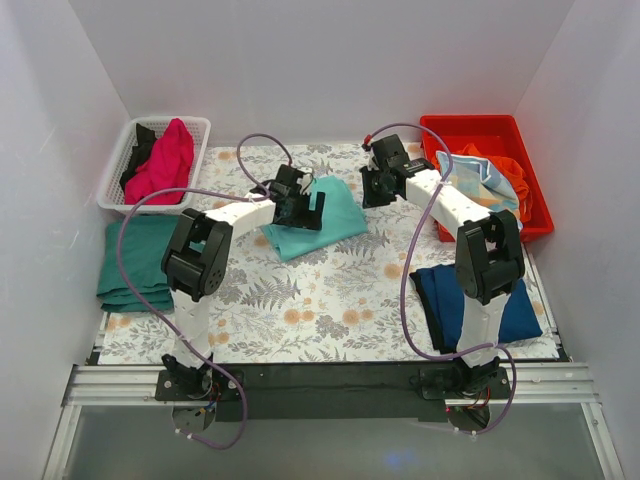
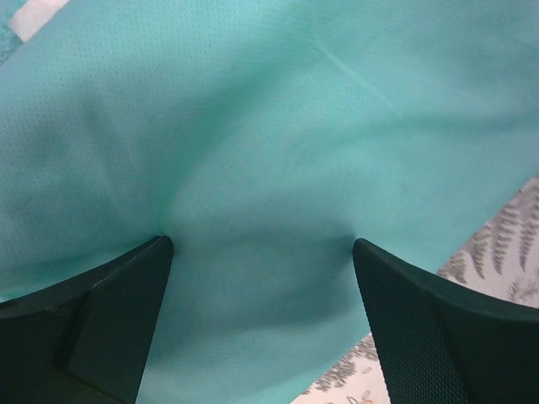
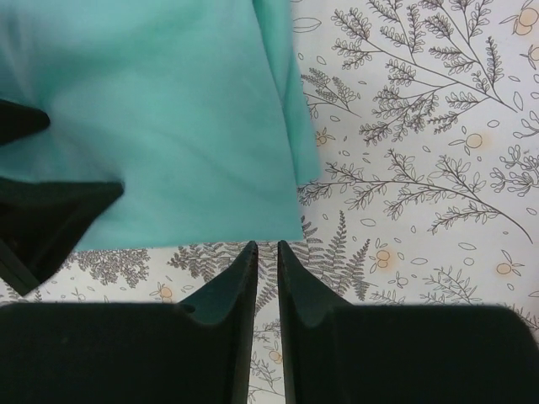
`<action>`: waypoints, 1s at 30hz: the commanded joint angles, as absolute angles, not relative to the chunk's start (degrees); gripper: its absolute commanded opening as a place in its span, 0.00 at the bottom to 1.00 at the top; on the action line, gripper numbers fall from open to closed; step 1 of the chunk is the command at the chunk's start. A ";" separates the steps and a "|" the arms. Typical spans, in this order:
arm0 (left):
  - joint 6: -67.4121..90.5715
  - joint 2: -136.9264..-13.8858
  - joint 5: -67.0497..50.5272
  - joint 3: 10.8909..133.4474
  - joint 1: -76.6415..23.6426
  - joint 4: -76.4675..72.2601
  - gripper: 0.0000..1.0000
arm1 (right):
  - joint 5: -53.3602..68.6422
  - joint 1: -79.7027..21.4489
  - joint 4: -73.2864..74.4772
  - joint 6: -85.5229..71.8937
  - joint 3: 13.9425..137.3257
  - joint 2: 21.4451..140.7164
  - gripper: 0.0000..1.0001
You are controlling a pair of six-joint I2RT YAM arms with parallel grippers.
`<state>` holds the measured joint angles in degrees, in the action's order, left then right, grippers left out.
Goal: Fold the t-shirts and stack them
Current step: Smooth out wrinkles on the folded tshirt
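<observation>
A folded mint-green t-shirt lies on the floral cover at the middle back. My left gripper is open, with its two fingertips pressed down on the shirt, which fills the left wrist view; nothing is held between the fingers. My right gripper is shut and empty, hovering just off the shirt's right edge over bare cover. A folded navy t-shirt lies at the right front, partly under the right arm. A magenta shirt and a black one sit in the basket.
A white basket stands at the back left and a red bin with orange and light-blue cloth at the back right. A folded dark-green garment lies at the left edge. White walls close in on three sides.
</observation>
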<state>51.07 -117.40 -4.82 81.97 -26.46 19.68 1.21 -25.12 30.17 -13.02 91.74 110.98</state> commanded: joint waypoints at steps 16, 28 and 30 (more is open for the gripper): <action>54.84 -104.94 2.46 80.33 -28.22 25.93 0.92 | 8.61 -27.15 32.34 -10.38 103.89 122.60 0.27; 59.59 -105.99 8.26 78.40 -22.59 28.12 0.94 | 6.34 -30.23 32.17 -8.35 103.18 126.47 0.30; 59.59 -108.71 8.35 78.66 -20.31 28.56 0.94 | 5.37 -30.23 32.17 -8.70 102.48 127.61 0.29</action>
<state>58.33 -107.44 5.26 78.63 -23.49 27.07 6.98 -30.50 32.05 -9.41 101.36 124.81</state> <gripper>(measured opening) 0.935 0.297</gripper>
